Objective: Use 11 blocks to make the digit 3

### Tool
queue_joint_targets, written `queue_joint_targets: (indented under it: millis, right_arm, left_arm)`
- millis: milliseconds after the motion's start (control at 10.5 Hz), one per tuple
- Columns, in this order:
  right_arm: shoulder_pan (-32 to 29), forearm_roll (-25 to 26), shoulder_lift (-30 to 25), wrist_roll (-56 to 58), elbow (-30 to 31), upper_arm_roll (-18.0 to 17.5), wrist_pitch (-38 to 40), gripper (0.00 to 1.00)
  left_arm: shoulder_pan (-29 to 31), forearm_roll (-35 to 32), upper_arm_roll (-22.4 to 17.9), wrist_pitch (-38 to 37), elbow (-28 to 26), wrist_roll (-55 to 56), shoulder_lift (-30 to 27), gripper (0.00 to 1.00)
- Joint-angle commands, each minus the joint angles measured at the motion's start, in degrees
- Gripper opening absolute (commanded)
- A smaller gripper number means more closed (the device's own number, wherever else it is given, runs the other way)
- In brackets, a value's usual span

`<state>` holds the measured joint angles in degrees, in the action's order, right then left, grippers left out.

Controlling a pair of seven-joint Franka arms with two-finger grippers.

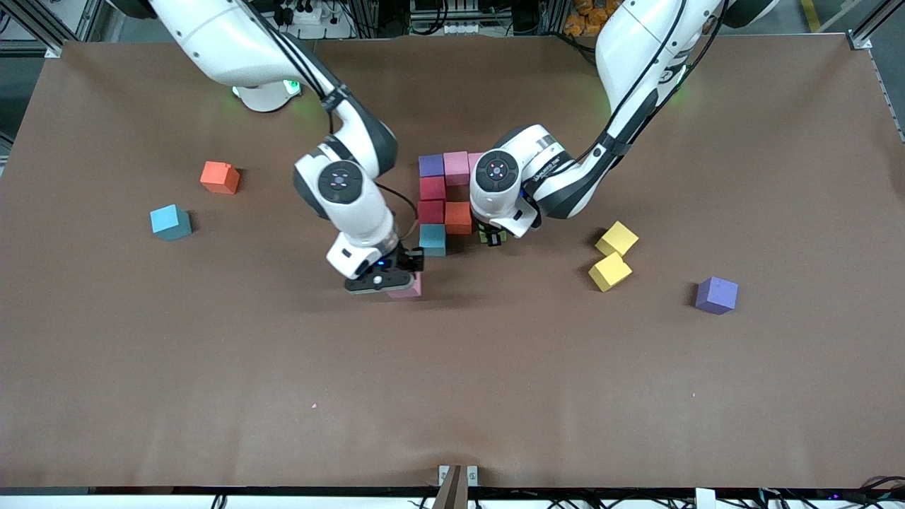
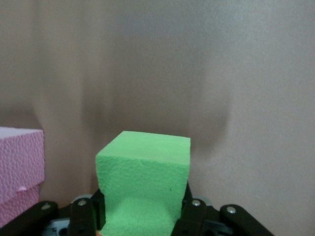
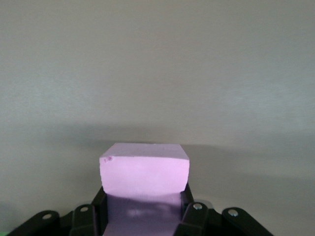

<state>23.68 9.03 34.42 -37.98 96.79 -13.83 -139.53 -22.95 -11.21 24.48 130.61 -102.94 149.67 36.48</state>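
With each end effector clenched on a cube, the left end effector (image 1: 490, 237) should seat its green block (image 2: 143, 184) flush beside the orange block (image 1: 458, 217), while the right end effector (image 1: 385, 281) lowers its pink block (image 3: 144, 173) squarely just below the teal block (image 1: 432, 239).

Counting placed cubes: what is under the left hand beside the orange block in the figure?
The left hand grips a green block, beside the orange block. The arm covers most of it and whatever lies directly beneath.

Table (image 1: 212, 396): brown matte covering, lightly wrinkled at edges.
Frame (image 1: 864, 35): aluminium profiles at corners.
Cabling (image 1: 438, 18): bundles along the robots' side.
Lighting: even, soft shadows.
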Motion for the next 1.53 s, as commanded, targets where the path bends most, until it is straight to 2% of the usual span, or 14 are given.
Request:
queue_joint_targets:
  millis: [0, 286, 1241, 1336, 1432]
  right_arm:
    - [5.47, -0.24, 4.68, -3.58, -5.55, 3.97, 1.46, 0.39]
    - [9.09, -0.07, 5.65, -6.21, -5.03, 5.48, 1.46, 0.39]
    - [11.21, -0.24, 5.57, -9.21, -1.78, 5.31, 1.54, 0.39]
    - [11.21, -0.33, 5.48, -9.13, -1.78, 5.31, 1.54, 0.42]
    - [11.21, -0.42, 5.31, -9.21, -1.78, 5.31, 1.54, 0.84]
  left_arm:
    - [-0.08, 0.66, -0.22, 1.67, -1.64, 0.89, -0.36, 0.47]
    - [0.45, 0.22, -0.22, 8.41, -7.52, 0.89, -2.64, 0.47]
    - [-1.39, 0.05, -0.22, 10.54, -8.32, 0.98, -3.00, 0.47]
    - [-1.39, 0.05, -0.22, 10.55, -8.33, 0.98, -2.91, 0.47]
    - [-1.39, 0.05, -0.22, 10.55, -8.24, 0.98, -2.82, 0.47]
